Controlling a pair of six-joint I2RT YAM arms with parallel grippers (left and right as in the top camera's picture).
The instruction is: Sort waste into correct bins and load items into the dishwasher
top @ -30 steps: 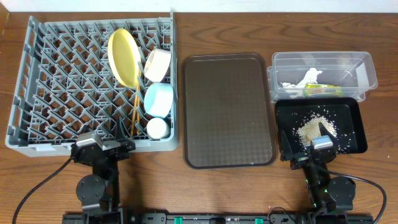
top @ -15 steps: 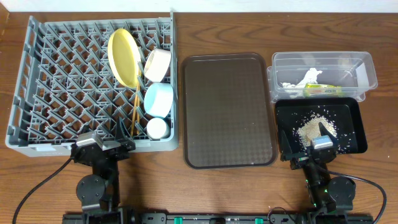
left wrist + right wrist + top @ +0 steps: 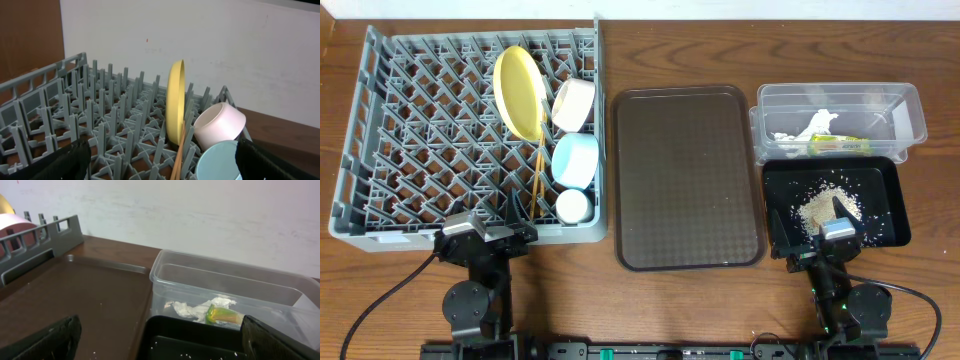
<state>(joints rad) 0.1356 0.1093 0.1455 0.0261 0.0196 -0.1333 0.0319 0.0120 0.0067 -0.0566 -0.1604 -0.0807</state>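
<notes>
Grey pegged plastic dish rack (image 3: 420,130): directly far of left gripper (image 3: 165,161), fingers spread, empty. Clear plastic tub (image 3: 840,92) and glossy black tray (image 3: 882,190): far of right gripper (image 3: 162,340), likewise spread, empty.

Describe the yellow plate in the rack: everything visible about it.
The yellow plate is large, round, plain and glossy, seemingly plastic, with a raised rim and no visible residue. It stands on edge, nearly upright, between pegs in the grey dish rack, toward the far right part. The white bowl lies on its side close at its right; contact cannot be judged. The wooden chopsticks reach up to its lower edge.
</notes>
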